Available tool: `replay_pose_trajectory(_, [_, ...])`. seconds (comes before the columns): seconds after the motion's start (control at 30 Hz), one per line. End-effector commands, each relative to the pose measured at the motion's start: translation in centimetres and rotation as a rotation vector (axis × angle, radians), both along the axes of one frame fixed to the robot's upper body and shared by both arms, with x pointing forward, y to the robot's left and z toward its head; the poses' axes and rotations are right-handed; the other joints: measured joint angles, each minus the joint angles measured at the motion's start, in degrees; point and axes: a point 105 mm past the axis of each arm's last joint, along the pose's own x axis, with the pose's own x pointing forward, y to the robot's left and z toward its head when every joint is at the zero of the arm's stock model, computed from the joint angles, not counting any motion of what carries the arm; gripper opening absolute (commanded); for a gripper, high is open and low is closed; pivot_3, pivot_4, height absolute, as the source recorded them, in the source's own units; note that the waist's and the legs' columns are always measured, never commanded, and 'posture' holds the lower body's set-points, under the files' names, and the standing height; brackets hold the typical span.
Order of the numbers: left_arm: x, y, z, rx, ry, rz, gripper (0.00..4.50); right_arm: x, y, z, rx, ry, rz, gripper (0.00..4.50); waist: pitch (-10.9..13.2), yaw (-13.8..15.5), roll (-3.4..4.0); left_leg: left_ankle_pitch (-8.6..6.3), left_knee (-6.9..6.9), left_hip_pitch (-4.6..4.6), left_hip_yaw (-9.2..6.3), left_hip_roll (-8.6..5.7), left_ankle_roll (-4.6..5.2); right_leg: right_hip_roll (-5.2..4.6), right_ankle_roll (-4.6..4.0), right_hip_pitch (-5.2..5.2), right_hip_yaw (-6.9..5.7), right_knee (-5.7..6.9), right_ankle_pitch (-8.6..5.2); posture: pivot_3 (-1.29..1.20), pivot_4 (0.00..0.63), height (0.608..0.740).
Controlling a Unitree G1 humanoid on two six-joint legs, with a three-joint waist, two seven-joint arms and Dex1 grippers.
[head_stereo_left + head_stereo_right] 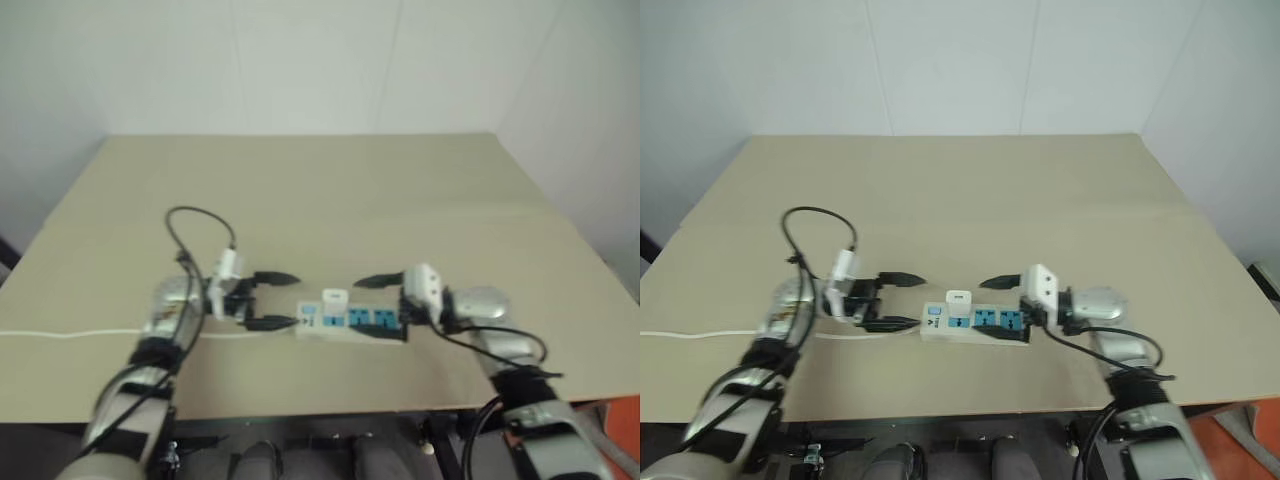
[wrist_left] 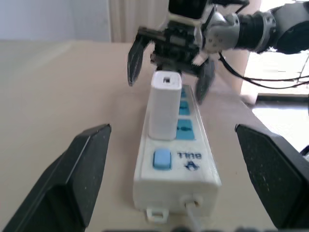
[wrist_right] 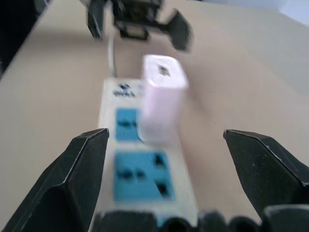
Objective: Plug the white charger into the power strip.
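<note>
The power strip (image 1: pixel 352 326) lies near the table's front edge, with its switch end toward my left arm. The white charger (image 1: pixel 334 300) stands upright in the socket panel nearest that switch end (image 2: pixel 162 159). It is seated on the strip and nothing is holding it. My left gripper (image 1: pixel 288 300) hangs open just off the strip's switch end, its fingers spread to either side and touching nothing. My right gripper (image 1: pixel 382 308) is open at the opposite end of the strip, over the last blue socket (image 3: pixel 140 182), clear of the charger (image 3: pixel 162 99).
The strip's thin white cord (image 1: pixel 70 333) runs left across the tan table (image 1: pixel 320 200) to its edge. A black cable loop (image 1: pixel 200 225) arches above my left wrist. The table's front edge passes just below the strip, and a white wall stands behind.
</note>
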Motion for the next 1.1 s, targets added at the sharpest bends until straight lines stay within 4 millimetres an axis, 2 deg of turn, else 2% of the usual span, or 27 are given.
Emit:
replay_pose_trajectory(0.03, [-1.3, 2.3, 1.0, 0.059, -0.054, 0.019, 4.48, -0.9, -4.0, 4.8, -0.027, -0.144, -0.096, 4.5, 0.0, 0.2, 0.08, 0.0, -0.01, -0.05, 0.02, 0.0, 0.0, 0.0, -0.1, -0.1, 0.02, 0.03, 0.05, 0.0, 0.15, 0.74])
replay_pose_trajectory(0.2, [-2.3, 4.9, 0.9, 0.141, -0.013, 0.068, 4.48, -3.3, -8.2, 6.5, -0.152, -0.163, -0.158, 4.5, 0.1, 1.0, 0.05, 0.0, -0.08, -0.02, 0.1, 0.05, 0.0, 0.03, -0.08, -0.11, -0.02, -0.01, -0.09, 0.0, 0.15, 0.74])
replay_pose_trajectory(0.33, [-2.5, 5.7, 0.7, 0.168, -0.023, 0.087, 4.48, -4.6, -9.8, 6.3, -0.222, -0.099, -0.192, 4.5, 0.1, 1.2, 0.06, 0.0, -0.06, -0.03, 0.23, 0.05, 0.0, 0.0, -0.12, -0.12, 0.06, -0.06, -0.14, 0.0, 0.15, 0.74])
replay_pose_trajectory(0.47, [-2.5, 5.5, 0.7, 0.153, -0.005, 0.083, 4.48, -5.6, -10.0, 5.8, -0.238, -0.064, -0.185, 4.5, 0.1, 1.2, 0.05, 0.0, -0.06, -0.04, 0.25, 0.07, 0.0, 0.02, -0.13, -0.14, 0.07, -0.06, -0.15, 0.0, 0.15, 0.74])
replay_pose_trajectory(1.1, [-1.0, 5.3, -0.4, 0.145, -0.026, 0.111, 4.48, -6.5, -10.5, 5.8, -0.223, -0.049, -0.26, 4.5, 0.1, 1.3, 0.04, 0.0, -0.04, -0.06, 0.28, 0.06, 0.0, 0.02, -0.12, -0.15, 0.09, -0.07, -0.16, 0.0, 0.15, 0.74])
